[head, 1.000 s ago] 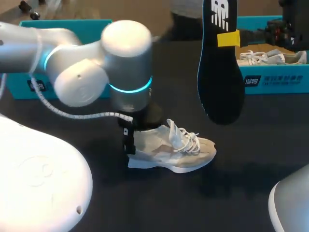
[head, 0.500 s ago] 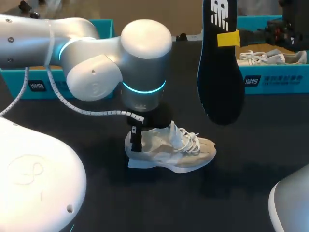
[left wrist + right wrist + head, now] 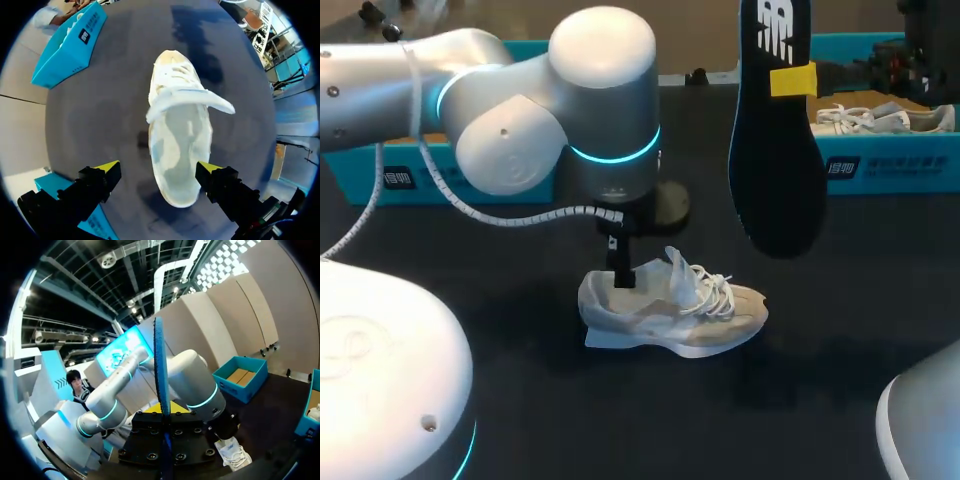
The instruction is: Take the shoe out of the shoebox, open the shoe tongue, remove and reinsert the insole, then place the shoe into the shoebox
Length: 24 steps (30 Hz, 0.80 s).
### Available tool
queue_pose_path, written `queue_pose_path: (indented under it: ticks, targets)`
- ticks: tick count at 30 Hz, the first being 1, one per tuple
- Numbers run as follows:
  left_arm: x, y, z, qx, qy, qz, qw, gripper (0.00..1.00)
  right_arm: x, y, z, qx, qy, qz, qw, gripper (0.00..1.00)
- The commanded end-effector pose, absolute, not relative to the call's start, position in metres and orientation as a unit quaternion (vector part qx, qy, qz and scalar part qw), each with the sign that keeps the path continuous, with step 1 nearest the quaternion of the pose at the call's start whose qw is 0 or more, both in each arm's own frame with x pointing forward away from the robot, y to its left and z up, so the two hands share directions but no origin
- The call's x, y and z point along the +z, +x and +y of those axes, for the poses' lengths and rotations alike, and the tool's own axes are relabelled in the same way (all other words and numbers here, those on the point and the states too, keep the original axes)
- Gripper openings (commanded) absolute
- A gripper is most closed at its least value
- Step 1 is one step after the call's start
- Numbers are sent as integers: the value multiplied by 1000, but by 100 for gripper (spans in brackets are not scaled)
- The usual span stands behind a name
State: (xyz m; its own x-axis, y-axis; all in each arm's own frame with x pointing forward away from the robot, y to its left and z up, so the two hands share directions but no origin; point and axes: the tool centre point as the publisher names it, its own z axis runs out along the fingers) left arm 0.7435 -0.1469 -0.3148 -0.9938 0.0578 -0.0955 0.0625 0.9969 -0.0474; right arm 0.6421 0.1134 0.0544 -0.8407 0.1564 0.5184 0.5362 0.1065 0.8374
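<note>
Shoe: the pale shoe [image 3: 670, 315] stands upright on the counter [image 3: 520, 400], outside any box, with its toe toward 3 o'clock in the head view. It is likely set in the open so both arms can reach it.
Tongue: the tongue [image 3: 680, 268] is pulled up off the laces and leaves the mouth open, presumably so the insole can go back in.
Left hand: the left hand [image 3: 159, 168] hangs over the heel with its fingers spread to either side, gripping nothing. It looks ready to steady the heel.
Right hand: the right hand [image 3: 798, 78] pinches the dark insole [image 3: 775, 150] from both sides. It holds it on end in the air at 1 o'clock from the shoe, clear of the counter.
Shoeboxes: one teal shoebox [image 3: 890, 165] at 2 o'clock holds a second shoe [image 3: 865, 118]. Another teal box [image 3: 410, 170] lies at 10 o'clock.
Writing: there is a white logo [image 3: 775, 25] on the insole and white print on both box fronts, left unread.
</note>
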Motion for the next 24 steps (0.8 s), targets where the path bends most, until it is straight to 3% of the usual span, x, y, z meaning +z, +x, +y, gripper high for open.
queue_pose_path:
  ticks: [1,11,14,18,20,21,22,24]
  targets:
    - [-334,755,-159,-36,35,998,40,100,54,644,116,-624,-238,-729,153,0]
    - [-362,759,-174,-54,29,998,31,100,54,644,116,-624,-238,-729,153,0]
    - [-368,759,-176,-57,30,998,30,91,54,644,116,-624,-238,-729,153,0]
    - [-376,757,-176,-55,29,998,26,91,54,644,116,-624,-238,-729,153,0]
    - [-378,757,-176,-57,28,998,25,80,54,644,116,-624,-238,-729,153,0]
    - [-379,756,-176,-58,27,998,24,69,54,644,116,-624,-238,-729,153,0]
    - [-380,756,-176,-58,27,998,24,66,54,644,116,-624,-238,-729,153,0]
    - [-383,755,-177,-57,26,998,24,50,54,644,116,-624,-238,-729,153,0]
